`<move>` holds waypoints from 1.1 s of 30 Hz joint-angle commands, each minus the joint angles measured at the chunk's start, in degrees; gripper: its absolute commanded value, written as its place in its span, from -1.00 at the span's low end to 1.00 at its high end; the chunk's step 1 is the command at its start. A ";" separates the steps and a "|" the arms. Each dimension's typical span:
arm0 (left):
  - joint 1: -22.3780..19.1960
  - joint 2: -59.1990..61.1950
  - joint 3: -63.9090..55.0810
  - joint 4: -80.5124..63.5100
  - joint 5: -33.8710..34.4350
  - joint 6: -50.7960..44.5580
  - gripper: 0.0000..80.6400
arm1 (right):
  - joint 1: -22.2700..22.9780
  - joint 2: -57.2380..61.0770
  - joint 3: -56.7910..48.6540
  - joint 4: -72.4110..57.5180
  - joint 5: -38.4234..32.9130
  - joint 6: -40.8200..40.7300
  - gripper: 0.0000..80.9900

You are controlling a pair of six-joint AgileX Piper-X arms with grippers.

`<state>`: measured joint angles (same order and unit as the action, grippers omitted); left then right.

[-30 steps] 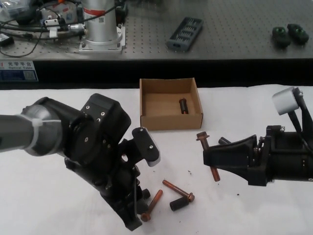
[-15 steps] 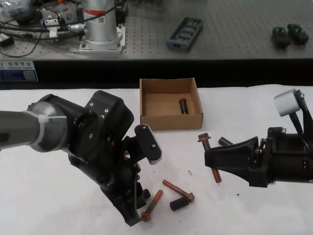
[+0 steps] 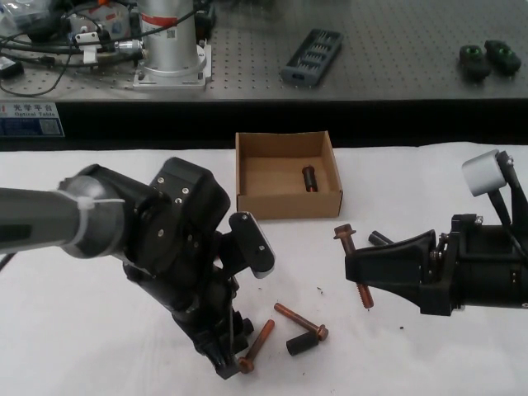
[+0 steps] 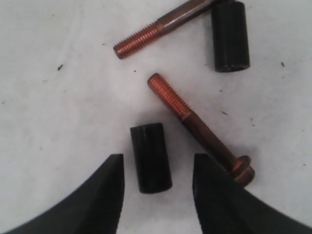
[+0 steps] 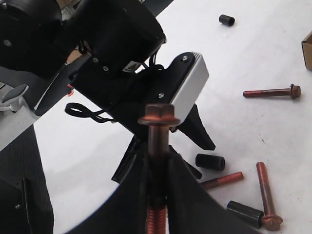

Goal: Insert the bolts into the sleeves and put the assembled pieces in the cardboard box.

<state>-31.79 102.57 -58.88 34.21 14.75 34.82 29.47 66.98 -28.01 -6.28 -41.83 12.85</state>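
the left gripper hangs with its jaws apart astride a black sleeve lying on the white cloth beside a loose bolt, the cardboard box sits behind at mid-bench, and the right gripper is clamped on the shank of a copper bolt.

I count four bolts, three lying loose plus one held bolt; four loose sleeves; one cardboard box holding one dark piece.

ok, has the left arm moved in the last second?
Yes. In the high view the left arm shifted slightly right, toward the box.
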 commanded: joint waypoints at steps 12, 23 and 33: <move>-0.30 3.97 -3.35 2.62 -0.33 -2.33 -0.18 | -0.37 -0.72 -0.09 -0.95 -0.74 -0.07 -0.93; -0.30 3.97 -3.35 5.31 -1.24 -3.28 -0.46 | -0.37 -0.72 -0.09 -0.95 -0.74 -0.07 -0.93; -0.35 3.97 -3.35 3.50 2.63 -10.88 -0.75 | -0.37 -0.72 -0.09 -0.94 -0.19 -0.07 -0.93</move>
<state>-31.84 105.89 -62.05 37.20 14.12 31.43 29.47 66.98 -28.01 -6.28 -41.83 12.85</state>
